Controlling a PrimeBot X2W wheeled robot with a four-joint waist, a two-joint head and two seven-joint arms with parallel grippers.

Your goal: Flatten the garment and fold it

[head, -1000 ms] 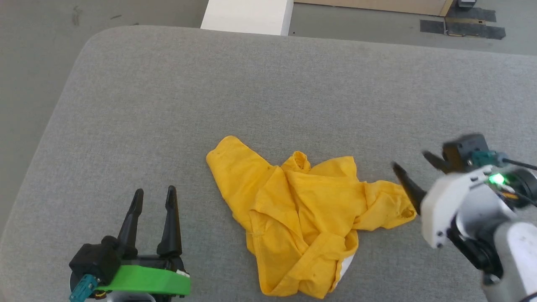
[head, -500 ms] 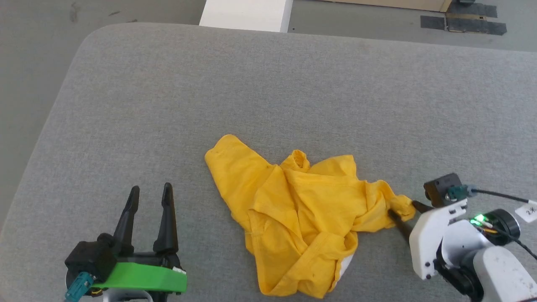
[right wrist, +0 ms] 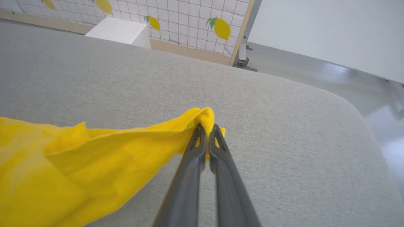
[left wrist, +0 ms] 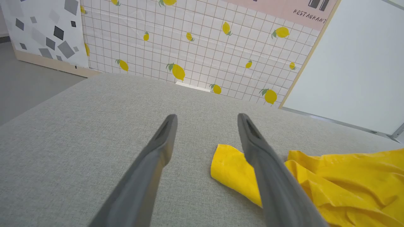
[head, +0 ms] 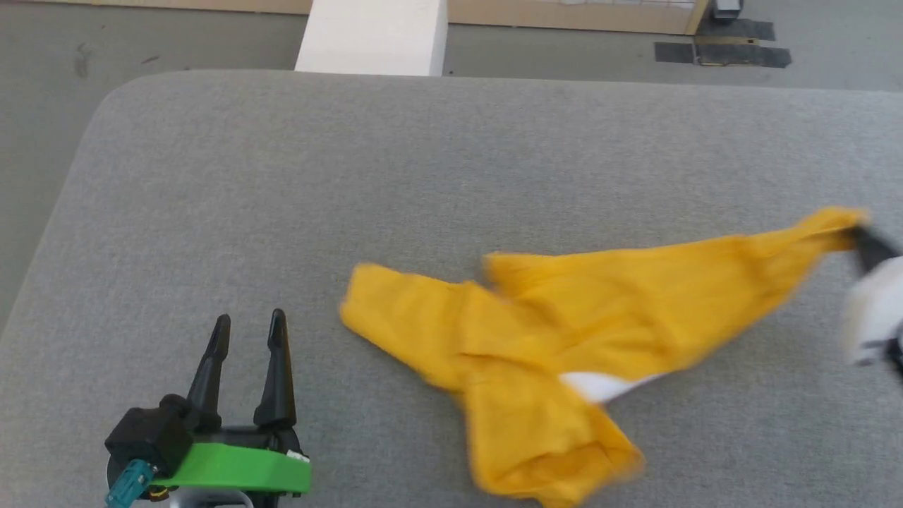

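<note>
Head view has the garment [head: 564,331] strung out across the grey padded table [head: 282,176], from about 6 o'clock of the picture up to 3 o'clock, where one tip of it ends in the right gripper [head: 862,236]. That side is blurry, but right wrist view makes it plain: the two dark fingers [right wrist: 189,170] are squeezed together on a bunched yellow corner. The cloth pokes out past the tips and trails off toward 9 o'clock, and it looks lifted off the table near the pinch. A little white patch [head: 600,384] peeks out of the folds low in the heap. The left gripper [head: 250,319] sits at 7 o'clock in head view, jaws spread wide with nothing between them. The garment's nearest end is off at its 3 o'clock, close but not touching. Left wrist view puts that yellow end partly behind the finger on the 3 o'clock side. Count: one garment, two grippers, one white block [head: 374,35] past the table's far edge at 12 o'clock, one lemon-print wall [left wrist: 189,47]
</note>
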